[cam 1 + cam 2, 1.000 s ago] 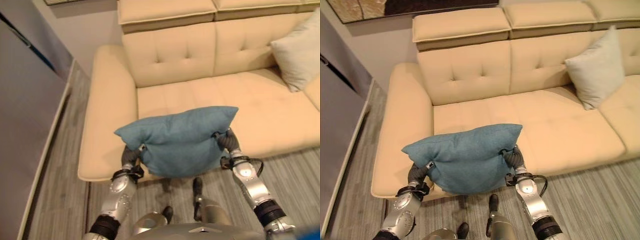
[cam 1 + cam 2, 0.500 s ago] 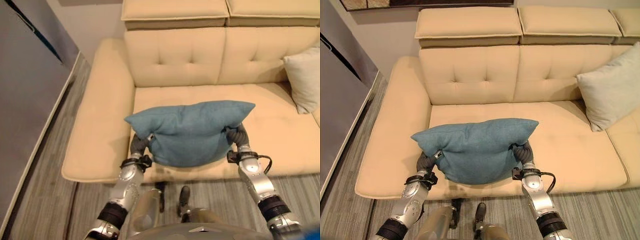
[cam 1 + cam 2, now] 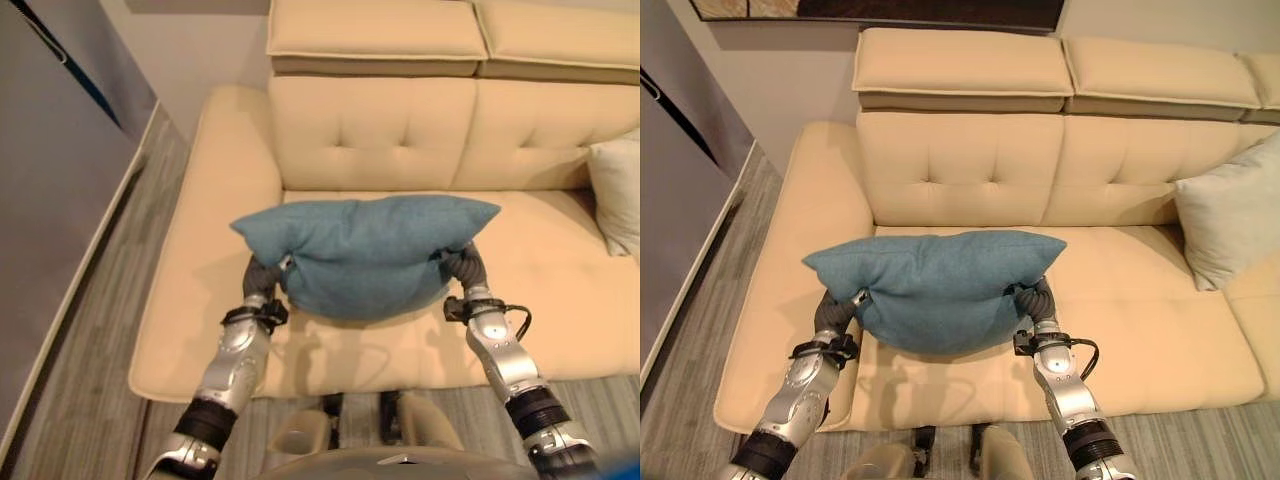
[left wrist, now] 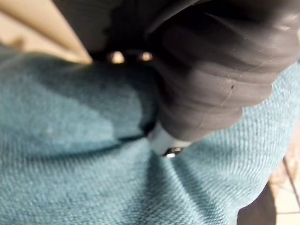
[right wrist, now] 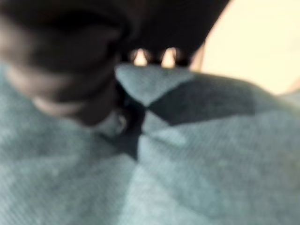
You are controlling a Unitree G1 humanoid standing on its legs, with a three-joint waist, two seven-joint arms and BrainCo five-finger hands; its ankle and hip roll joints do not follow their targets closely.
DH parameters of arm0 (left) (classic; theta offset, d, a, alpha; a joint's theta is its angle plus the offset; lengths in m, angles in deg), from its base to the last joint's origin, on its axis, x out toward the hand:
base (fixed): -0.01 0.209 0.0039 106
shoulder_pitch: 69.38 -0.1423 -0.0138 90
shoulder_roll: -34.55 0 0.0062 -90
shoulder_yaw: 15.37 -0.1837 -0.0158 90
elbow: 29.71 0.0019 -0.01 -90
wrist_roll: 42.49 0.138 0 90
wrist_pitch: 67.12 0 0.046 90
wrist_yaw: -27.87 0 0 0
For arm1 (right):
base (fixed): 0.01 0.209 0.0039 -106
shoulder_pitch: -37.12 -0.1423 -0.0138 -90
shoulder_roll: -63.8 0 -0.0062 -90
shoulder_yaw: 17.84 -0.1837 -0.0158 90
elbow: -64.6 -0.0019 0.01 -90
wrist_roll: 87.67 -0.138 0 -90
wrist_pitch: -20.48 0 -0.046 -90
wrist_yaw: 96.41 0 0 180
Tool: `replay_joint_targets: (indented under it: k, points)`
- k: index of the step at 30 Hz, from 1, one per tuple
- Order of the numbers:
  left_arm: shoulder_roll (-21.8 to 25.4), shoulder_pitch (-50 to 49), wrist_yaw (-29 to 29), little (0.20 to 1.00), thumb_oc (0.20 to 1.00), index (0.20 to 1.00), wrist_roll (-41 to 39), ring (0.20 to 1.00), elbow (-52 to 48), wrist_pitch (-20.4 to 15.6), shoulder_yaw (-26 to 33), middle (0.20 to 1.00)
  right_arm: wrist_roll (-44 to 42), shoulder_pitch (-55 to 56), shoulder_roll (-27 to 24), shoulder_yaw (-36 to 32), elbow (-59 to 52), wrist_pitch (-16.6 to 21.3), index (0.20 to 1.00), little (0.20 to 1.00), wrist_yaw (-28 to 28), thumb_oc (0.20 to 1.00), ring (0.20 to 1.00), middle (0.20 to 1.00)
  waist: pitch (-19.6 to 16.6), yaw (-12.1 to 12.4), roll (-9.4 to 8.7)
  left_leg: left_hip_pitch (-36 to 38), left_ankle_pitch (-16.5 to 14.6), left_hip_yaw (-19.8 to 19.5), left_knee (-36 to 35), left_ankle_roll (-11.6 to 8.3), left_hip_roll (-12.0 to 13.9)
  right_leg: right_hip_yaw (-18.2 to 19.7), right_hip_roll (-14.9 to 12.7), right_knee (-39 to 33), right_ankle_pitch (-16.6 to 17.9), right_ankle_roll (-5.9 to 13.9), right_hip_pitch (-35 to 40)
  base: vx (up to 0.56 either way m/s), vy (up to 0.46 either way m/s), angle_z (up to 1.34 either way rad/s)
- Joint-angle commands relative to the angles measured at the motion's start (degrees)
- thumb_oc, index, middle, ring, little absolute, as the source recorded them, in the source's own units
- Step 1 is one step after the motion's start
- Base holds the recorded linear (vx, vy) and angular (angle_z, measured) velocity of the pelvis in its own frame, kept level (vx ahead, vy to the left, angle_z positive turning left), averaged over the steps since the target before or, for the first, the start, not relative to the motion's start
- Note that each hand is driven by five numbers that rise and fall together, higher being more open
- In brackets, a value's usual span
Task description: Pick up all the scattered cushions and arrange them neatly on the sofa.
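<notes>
The teal cushion (image 3: 935,288) hangs over the sofa (image 3: 1120,300) seat, long axis nine to three, left hand (image 4: 206,70) and right hand (image 5: 70,70) pinching its ends; backrest at twelve.

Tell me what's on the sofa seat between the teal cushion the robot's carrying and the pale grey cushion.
Nothing: in the right eye view, bare cream seat runs from the teal fabric cushion to the pale grey cushion.
</notes>
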Motion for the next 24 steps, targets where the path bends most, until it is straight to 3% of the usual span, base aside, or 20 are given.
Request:
replay_joint_targets:
  k: [1,7,14,24]
  points:
    - [-1.8,4.4,-1.7,0.200,0.200,0.200,4.0,0.200,-5.3,-6.5,-2.7,0.200,0.7,-4.4,0.6,-0.5,-4.1,5.5,0.200,0.200,0.4,0.200,0.200,0.200,-3.6,-0.2,-2.25,-2.0,-6.5,-1.8,4.7,-3.35,1.0,-4.6,-0.2,-11.5,7.5,0.39,6.7,0.07,-0.132,0.53]
    - [-3.0,7.3,-0.6,0.200,0.200,0.200,4.2,0.200,-4.9,-6.5,-3.6,0.200,-0.8,-5.5,-0.2,0.2,-4.9,5.6,0.200,0.200,0.5,0.200,0.200,0.200,-4.0,-0.8,-2.47,-1.5,-6.2,-2.6,3.0,-5.13,3.1,-8.0,0.4,-16.3,7.6,-1.09,9.6,0.10,-0.119,0.24]
    - [-3.9,13.9,2.8,0.200,0.200,0.200,4.0,0.200,-4.4,-7.9,-5.1,0.200,-1.0,-12.2,-0.2,2.9,-5.5,6.1,0.200,0.200,2.9,0.200,0.200,0.200,-3.2,-1.3,-1.55,-2.2,-4.7,-3.2,0.8,-5.63,3.8,-9.3,0.9,-17.7,7.2,-1.86,9.5,0.02,-0.036,0.04]
    - [-0.7,30.9,8.2,0.200,0.200,0.200,4.2,0.200,1.2,-10.5,-7.0,0.200,-3.4,-30.8,0.6,7.9,-0.3,6.5,0.200,0.200,7.5,0.200,0.200,0.200,-1.6,-1.3,0.62,-8.8,-1.2,-3.1,-1.5,-6.43,3.3,-9.2,0.7,-16.9,8.4,-1.56,2.2,-0.05,0.024,0.02]
